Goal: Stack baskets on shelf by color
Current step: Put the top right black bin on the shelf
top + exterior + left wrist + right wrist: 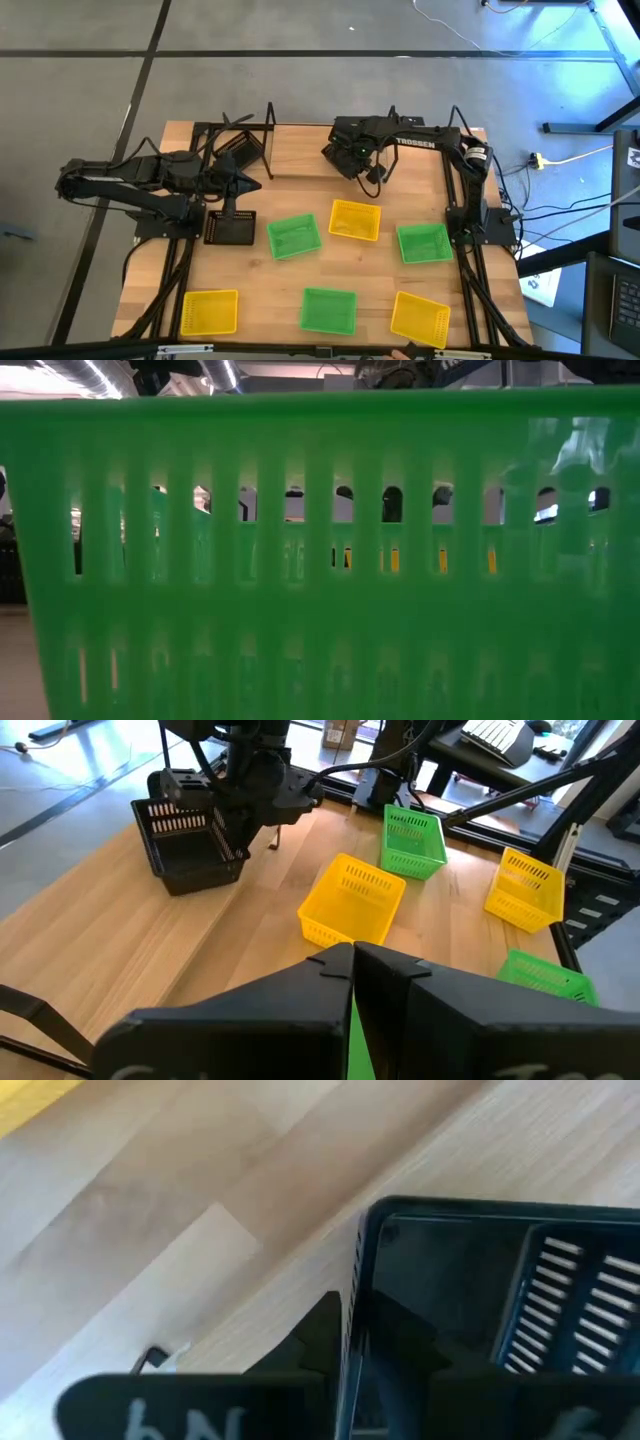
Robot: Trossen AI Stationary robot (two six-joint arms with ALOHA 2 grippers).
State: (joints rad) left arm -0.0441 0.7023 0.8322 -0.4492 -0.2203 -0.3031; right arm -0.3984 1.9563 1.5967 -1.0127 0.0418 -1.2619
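Right gripper (pixel 340 1370) at the table's (pixel 300 145) far edge, fingers straddling a black basket's (pixel 480 1310) wall; grip or release, cannot tell. Left gripper (pixel 352 965) closed, empty, over the left side beside another black basket (pixel 230 228). Shelf (pixel 235 140) at middle of far edge.

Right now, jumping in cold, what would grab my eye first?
Six bright baskets dot the table's front half, with the yellow basket in the middle. At the back, the right end effector straddles the rim of a black basket. The left end effector waits shut, with another black basket beside it.
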